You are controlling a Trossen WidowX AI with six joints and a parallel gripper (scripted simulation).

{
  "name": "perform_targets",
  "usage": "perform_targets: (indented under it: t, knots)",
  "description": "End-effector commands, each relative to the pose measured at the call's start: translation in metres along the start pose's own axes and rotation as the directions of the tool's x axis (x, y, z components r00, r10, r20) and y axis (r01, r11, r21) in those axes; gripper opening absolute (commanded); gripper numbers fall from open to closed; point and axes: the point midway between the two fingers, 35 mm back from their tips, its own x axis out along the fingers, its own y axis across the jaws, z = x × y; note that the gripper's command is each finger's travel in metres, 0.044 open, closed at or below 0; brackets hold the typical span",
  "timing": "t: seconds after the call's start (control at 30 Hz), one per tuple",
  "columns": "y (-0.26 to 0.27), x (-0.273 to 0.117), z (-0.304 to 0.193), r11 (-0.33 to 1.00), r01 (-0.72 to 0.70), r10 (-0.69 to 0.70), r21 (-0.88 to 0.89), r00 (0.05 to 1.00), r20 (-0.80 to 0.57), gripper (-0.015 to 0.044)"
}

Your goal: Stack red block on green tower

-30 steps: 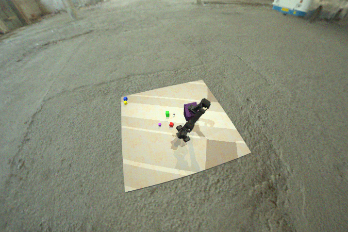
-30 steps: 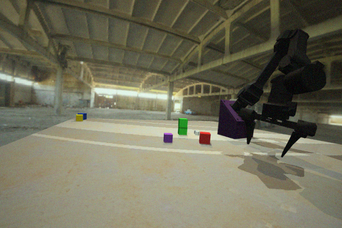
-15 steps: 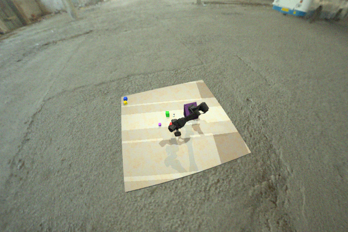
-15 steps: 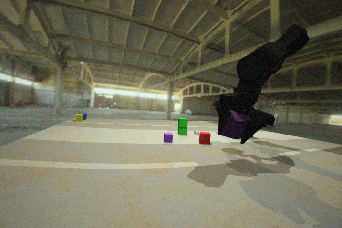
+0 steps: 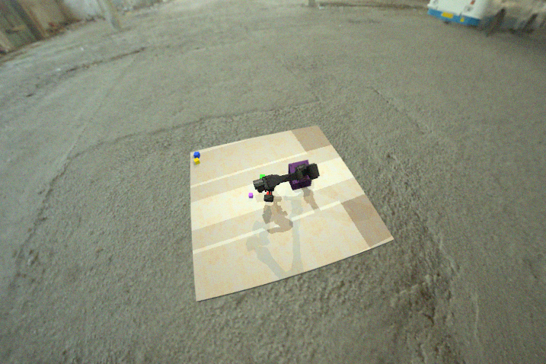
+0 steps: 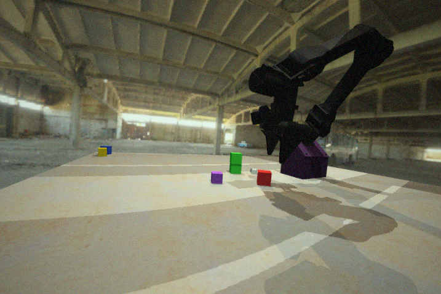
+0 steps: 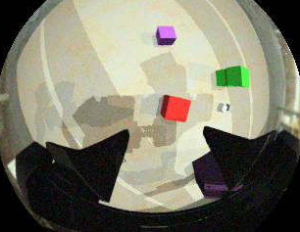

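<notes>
The red block (image 6: pixel 263 178) (image 7: pixel 176 108) sits on the mat; in the top view only a sliver of it shows beside the arm. The green tower (image 5: pixel 262 176) (image 6: pixel 235 162) (image 7: pixel 235 76) is two green blocks, one on the other, standing upright. It is behind the red block and to its left in the exterior view. My gripper (image 6: pixel 275 158) (image 7: pixel 167 131) is wide open and empty, pointing down, above the mat. In the wrist view the red block lies just ahead of the space between the fingertips, apart from both fingers.
A small purple block (image 5: pixel 250 195) (image 6: pixel 216 178) (image 7: pixel 166 34) lies left of the red block in the exterior view. A tiny pale object (image 6: pixel 253 170) (image 7: pixel 224 107) lies between tower and purple arm base (image 5: pixel 300 183) (image 6: pixel 305 164). Yellow (image 5: pixel 196 161) (image 6: pixel 102 152) and blue (image 5: pixel 196 154) (image 6: pixel 108 149) blocks lie at the far-left corner.
</notes>
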Motion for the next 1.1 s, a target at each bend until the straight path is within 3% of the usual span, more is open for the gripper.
perform_targets:
  t: [0.0,0.2,0.4,0.7,1.07]
  knots:
    - [-0.012,-0.007,0.008,0.997,-0.034,0.036,0.074,0.999,-0.023,0.0440]
    - [-0.035,-0.020,0.018,0.971,-0.103,0.116,0.217,0.992,-0.049,0.0440]
    - [-0.037,-0.017,0.019,0.966,-0.112,0.127,0.233,0.991,-0.050,0.0440]
    - [-0.031,0.029,0.016,0.966,-0.113,0.128,0.233,0.990,-0.050,0.0440]
    - [-0.029,0.039,0.016,0.966,-0.113,0.128,0.233,0.991,-0.050,0.0440]
